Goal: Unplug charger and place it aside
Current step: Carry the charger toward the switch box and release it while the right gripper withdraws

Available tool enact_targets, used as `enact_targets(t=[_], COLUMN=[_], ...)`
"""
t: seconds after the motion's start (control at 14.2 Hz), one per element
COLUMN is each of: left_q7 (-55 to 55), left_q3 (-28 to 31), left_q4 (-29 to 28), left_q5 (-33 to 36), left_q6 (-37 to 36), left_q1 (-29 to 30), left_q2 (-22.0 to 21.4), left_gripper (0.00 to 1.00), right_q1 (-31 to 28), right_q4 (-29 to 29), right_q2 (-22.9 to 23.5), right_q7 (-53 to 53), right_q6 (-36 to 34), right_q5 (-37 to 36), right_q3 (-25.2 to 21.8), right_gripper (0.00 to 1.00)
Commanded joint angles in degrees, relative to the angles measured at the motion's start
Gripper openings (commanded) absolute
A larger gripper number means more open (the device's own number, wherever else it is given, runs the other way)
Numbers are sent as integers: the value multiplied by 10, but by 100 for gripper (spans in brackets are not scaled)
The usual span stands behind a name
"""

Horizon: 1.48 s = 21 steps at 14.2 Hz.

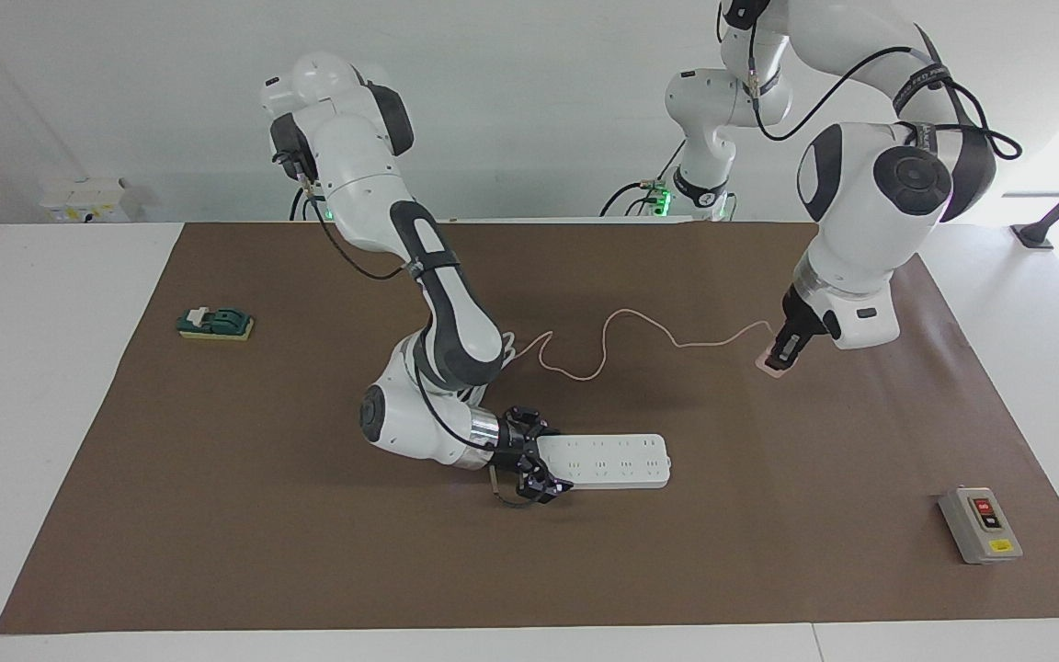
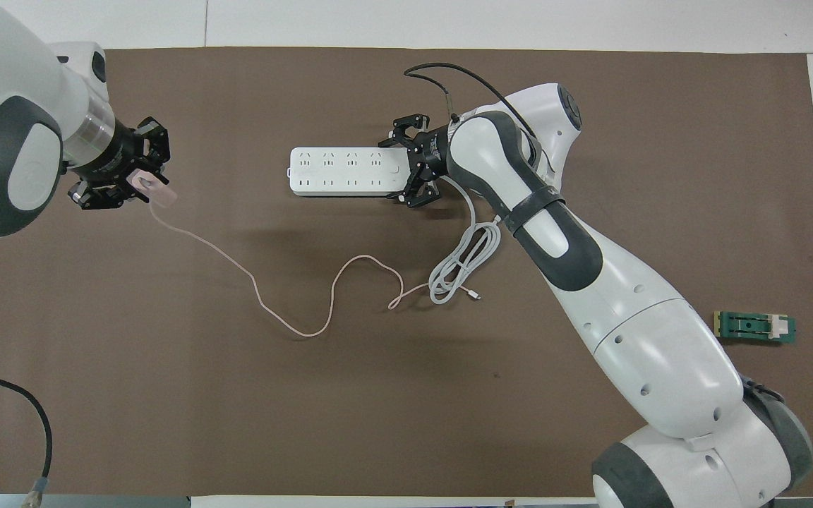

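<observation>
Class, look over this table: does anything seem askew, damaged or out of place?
Nothing stands out. The charger is unplugged, held in the left pincer away from the power strip, which the right pincer straddles, open.

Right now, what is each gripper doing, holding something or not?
Left gripper: shut on the small pale pink cube charger.
Right gripper: open around the end of the long white power strip.

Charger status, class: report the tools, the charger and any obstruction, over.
Left tool shut on charger, unplugged, toward left arm's end. Right tool open around power strip. Pink cable trails over mat; nothing blocking.
</observation>
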Motion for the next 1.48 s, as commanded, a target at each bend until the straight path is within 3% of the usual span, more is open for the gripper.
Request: enact_targets(t=[0.0, 0.28, 0.42, 0.57, 0.78, 0.99, 1.27, 1.41], left_q7=[182, 476, 538, 658, 710, 756, 756, 756], left_q3=[-2, -3, -3, -3, -6, -7, -6, -6], left_q4=[-92, -127, -153, -186, -258, -274, -367, -384], left_q5=[1, 0, 0, 1, -1, -12, -70, -77], left_q6=[19, 11, 24, 71, 152, 171, 249, 258], left_q1=[49, 139, 155, 163, 167, 152, 158, 159], left_q2=[-75, -102, -106, -102, -124, -124, -154, -162], left_gripper=[0, 0, 0, 0, 0, 0, 0, 0], right_q1=[-17, -23, -22, -20, -24, -39, -70, -82], right_q4=[-4, -16, -30, -39, -39, -48, -70, -70], right_q2=[-24, -67, -96, -153, -200, -241, -292, -308], right_q7=[-14, -8, -4, -3, -15, -75, -195, -287], right_q6=[-22, -66, -101, -188, -262, -307, -365, -393], right_q5=[-5, -10, -12, -69, -163, -218, -278, -324], right_q3=[-2, -25, -52, -98, -113, -114, -114, -114], right_gripper=[100, 100, 100, 100, 100, 100, 100, 100])
